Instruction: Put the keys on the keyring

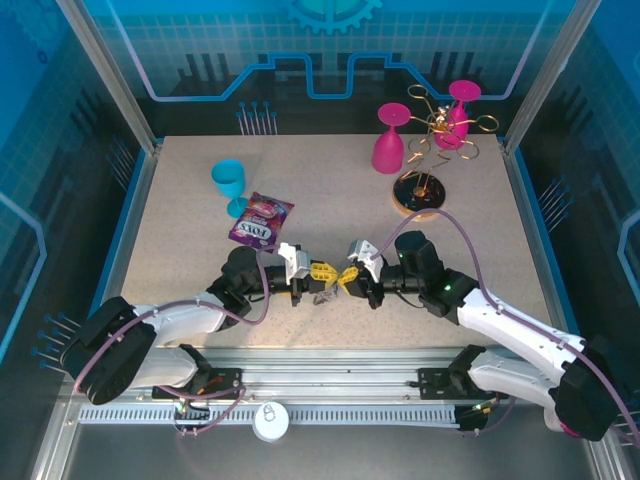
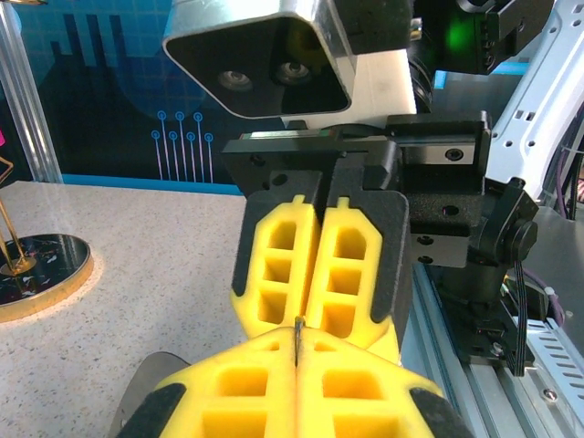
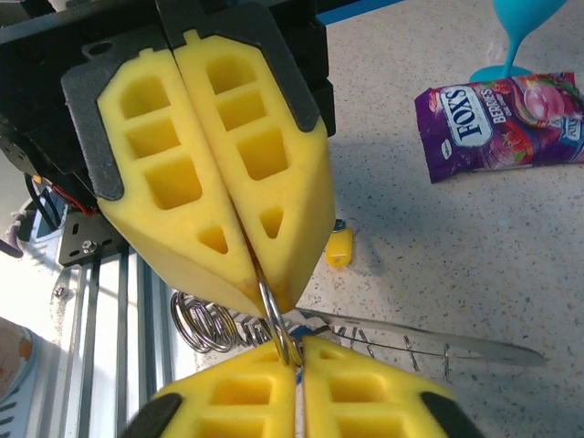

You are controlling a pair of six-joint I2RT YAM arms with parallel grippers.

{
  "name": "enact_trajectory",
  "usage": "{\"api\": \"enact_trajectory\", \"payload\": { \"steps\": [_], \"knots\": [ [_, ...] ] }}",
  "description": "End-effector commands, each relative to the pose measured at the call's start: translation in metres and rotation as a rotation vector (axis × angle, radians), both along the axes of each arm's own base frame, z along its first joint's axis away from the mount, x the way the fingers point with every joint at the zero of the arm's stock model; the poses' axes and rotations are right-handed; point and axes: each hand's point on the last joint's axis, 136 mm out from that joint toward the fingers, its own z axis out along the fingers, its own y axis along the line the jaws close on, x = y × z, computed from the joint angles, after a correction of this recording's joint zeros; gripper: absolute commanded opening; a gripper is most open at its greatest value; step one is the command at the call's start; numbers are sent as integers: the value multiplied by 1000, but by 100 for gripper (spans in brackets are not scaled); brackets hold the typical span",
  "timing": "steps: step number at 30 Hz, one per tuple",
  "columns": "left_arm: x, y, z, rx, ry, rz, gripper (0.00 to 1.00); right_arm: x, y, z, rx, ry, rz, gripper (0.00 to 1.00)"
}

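The left gripper point(image 3: 260, 285) and right gripper point(image 3: 299, 356) are both clenched tip to tip on the wire of the keyring point(image 3: 274, 321) at the near middle of the table point(image 1: 200, 250), with the yellow-headed key point(image 3: 339, 246) lying loose beside them, so one should hold firm while the other eases the wire open.

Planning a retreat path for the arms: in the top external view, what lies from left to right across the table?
Turquoise goblet → Fox's candy bag → left gripper → right gripper → pink goblet on the table → gold wire rack. The keyring, pinched by both grippers, overlaps them, so it is left out.
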Motion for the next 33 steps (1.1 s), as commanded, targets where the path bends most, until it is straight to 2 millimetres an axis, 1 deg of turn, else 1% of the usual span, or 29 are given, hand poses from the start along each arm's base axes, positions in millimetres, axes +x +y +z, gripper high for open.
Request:
{"api": "enact_trajectory", "payload": {
  "steps": [1,6,9,14,21,24,27,29,33],
  "knots": [
    [-5,-1,11,-39,-38,-24,0,-8,6,13,40,-38,31,21],
    [-5,-1,11,-38,-38,-25,0,-3,-9,11,25,-48,-47,37],
    [-5,-1,11,-39,-36,-23,0,-5,-13,5,19,-28,-64,40],
    [-5,-1,11,-40,-35,-23,0,-11,-15,-12,-3,-3,-81,41],
    [-5,-1,11,-40,-35,-25,0,-8,-18,-16,1,-35,-109,41],
    [-5,-1,11,-40,-37,-25,0,-10,-18,-12,22,-47,-108,42],
    [-5,-1,11,-38,-37,-24,0,-13,-23,-3,44,-83,-114,42],
    [-5,-1,11,-38,-37,-23,0,-13,-28,3,56,-117,-133,42],
    [-5,-1,11,-39,-37,-26,0,-14,-41,9,48,-169,-168,43]
  ]
}}
